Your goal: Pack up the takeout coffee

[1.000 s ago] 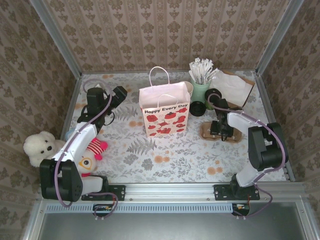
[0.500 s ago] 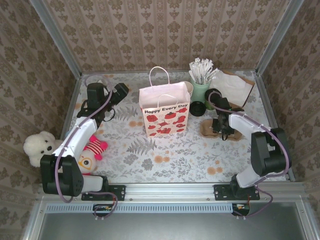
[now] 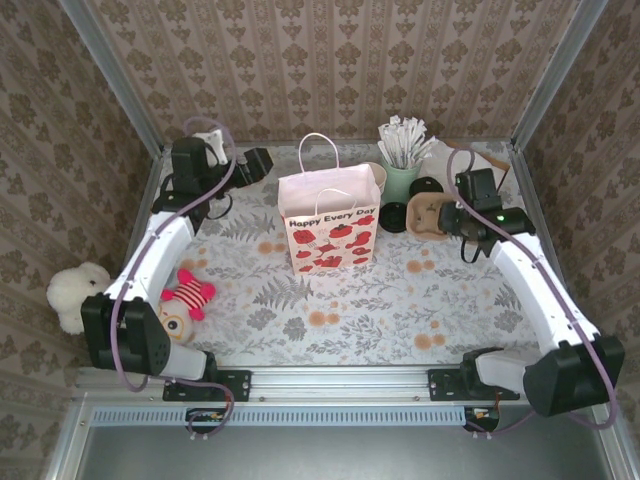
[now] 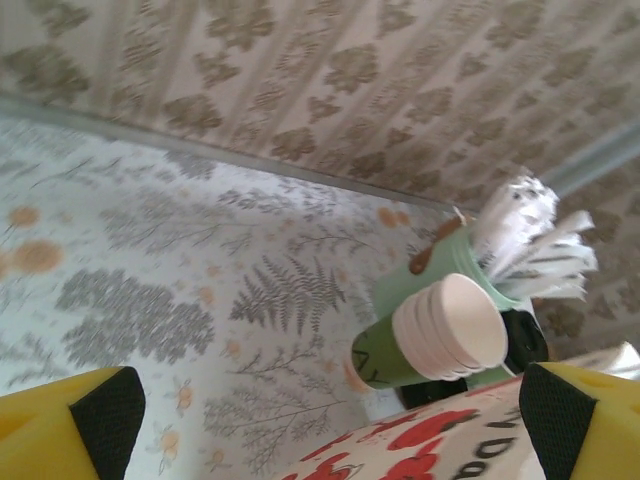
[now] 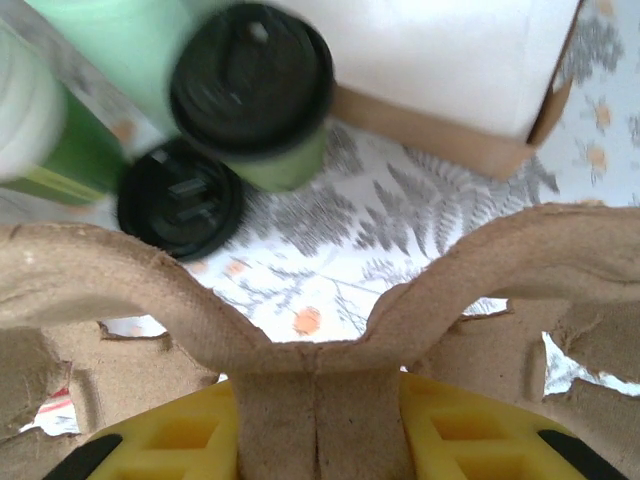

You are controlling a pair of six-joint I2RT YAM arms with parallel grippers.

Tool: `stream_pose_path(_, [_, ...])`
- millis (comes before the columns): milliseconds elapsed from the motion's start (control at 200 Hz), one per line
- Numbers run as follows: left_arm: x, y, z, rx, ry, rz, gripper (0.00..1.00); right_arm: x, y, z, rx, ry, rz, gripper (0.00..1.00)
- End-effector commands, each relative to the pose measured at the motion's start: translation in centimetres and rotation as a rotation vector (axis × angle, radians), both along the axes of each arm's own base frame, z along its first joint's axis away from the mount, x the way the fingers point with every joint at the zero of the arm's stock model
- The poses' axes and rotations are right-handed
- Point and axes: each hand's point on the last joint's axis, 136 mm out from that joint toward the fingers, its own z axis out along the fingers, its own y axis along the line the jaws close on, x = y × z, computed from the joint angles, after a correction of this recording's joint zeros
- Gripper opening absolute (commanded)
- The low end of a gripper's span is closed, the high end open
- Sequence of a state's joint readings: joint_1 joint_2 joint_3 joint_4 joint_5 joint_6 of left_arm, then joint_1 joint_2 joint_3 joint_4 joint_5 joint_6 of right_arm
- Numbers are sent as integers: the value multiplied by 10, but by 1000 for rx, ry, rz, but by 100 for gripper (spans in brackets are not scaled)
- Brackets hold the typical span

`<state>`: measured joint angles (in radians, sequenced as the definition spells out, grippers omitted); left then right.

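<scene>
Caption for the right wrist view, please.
The right jaws hold a cardboard cup carrier, one black-lidded cup standing beyond it.

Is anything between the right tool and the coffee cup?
Yes. The cardboard cup carrier, gripped in the right tool, sits directly in front of it; the coffee cup stands beyond the carrier's far edge.
</scene>
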<state>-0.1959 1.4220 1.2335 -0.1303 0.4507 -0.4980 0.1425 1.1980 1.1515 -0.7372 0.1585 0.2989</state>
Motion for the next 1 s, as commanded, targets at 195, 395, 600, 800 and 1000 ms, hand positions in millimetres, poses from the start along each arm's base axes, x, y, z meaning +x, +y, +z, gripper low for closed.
stream_pose_path(195, [-20, -73, 25, 93, -235, -523, 100, 8, 51, 121, 298, -263, 138, 32])
stream_pose_path(395, [-17, -97, 49, 143, -340, -694, 93, 19, 84, 159, 454, -334, 241, 32])
stream_pose_path(600, [-34, -119, 67, 43, -378, -917, 85, 34, 118, 184, 536, -380, 338, 32])
stream_pose_path(800, [-35, -135, 63, 78, -407, -951, 60, 44, 154, 200, 630, -398, 441, 33])
stream_pose_path(1000, [-14, -141, 70, 70, -410, -872, 23, 53, 196, 207, 740, -342, 554, 33])
